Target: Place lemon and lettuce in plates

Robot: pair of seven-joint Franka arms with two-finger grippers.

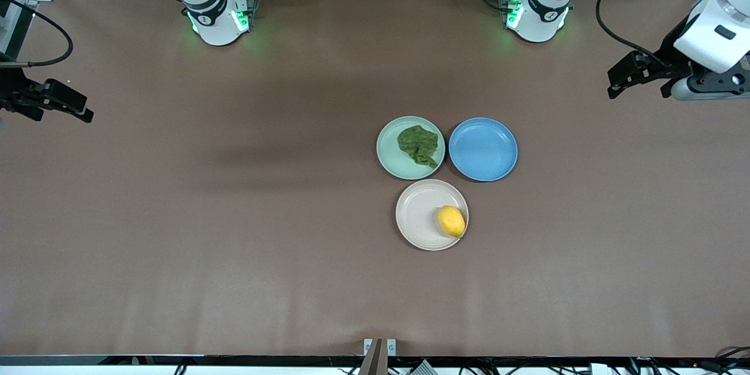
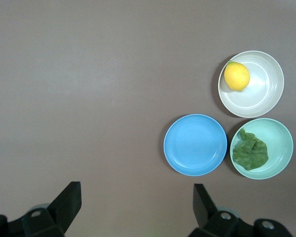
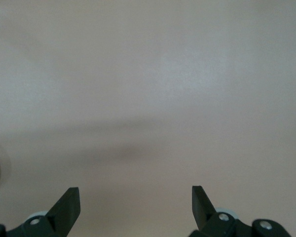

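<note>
Now lemon and lettuce lie plated, well apart from left gripper and right gripper, both wide open, empty; no writing legible.

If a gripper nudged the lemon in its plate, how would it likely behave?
The lemon looks oval and smooth, so it would probably roll rather than slide. It lies at the edge of the beige plate, whose raised rim may check it, though a firm push could carry it over. It appears firm, so a pinch likely would not deform it.

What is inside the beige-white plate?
Only the lemon lies in the beige-white plate, near the rim toward the left arm's end. The patch of plate under the lemon is covered.
</note>
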